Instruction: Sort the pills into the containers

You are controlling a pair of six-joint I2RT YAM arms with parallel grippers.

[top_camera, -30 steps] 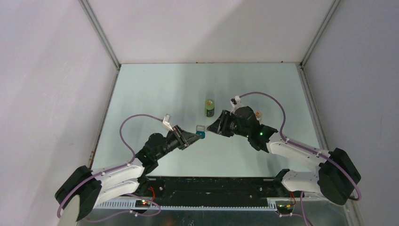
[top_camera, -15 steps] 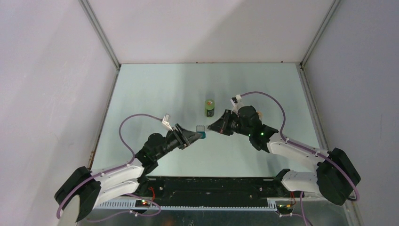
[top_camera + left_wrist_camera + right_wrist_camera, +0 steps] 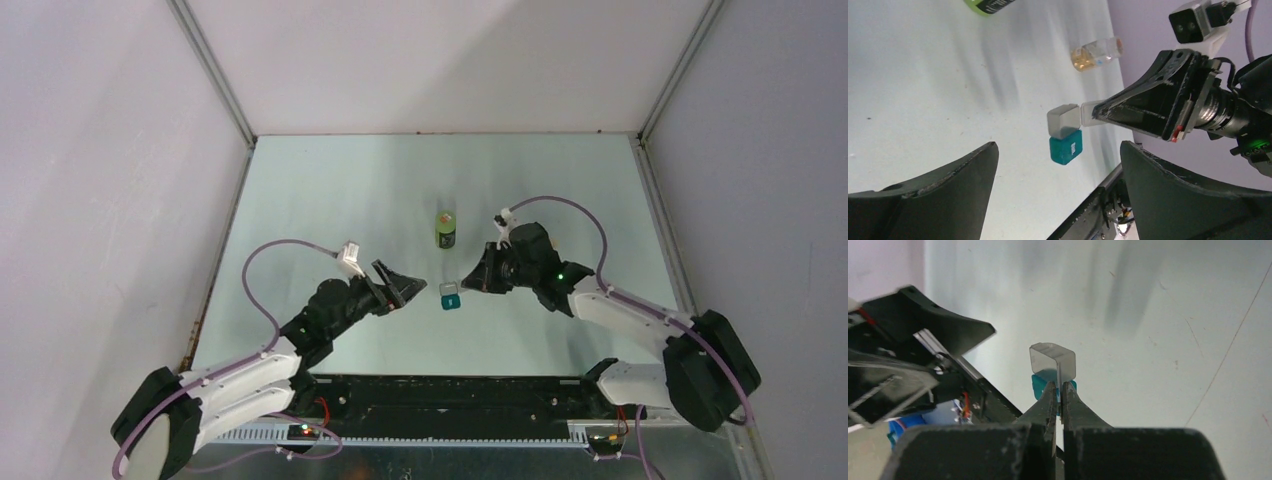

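You look down on a pale, green-tinted tabletop (image 3: 330,190) boxed in by plain white walls (image 3: 440,60), with grey metal rails (image 3: 213,70) along the seams. The light is soft and even. Faint scratches mark the surface, and there is perhaps rust near its left edge.

1. The left arm (image 3: 245,375) and the right arm (image 3: 620,315) have white links with black joints.
2. A purple cable (image 3: 247,272) loops along each one.
3. Each wrist carries a white camera block (image 3: 1193,20).
4. The left gripper (image 3: 412,290) has black wedge-shaped fingers (image 3: 938,200).

Overhead, wrist views sharing teal box (image 3: 450,300)
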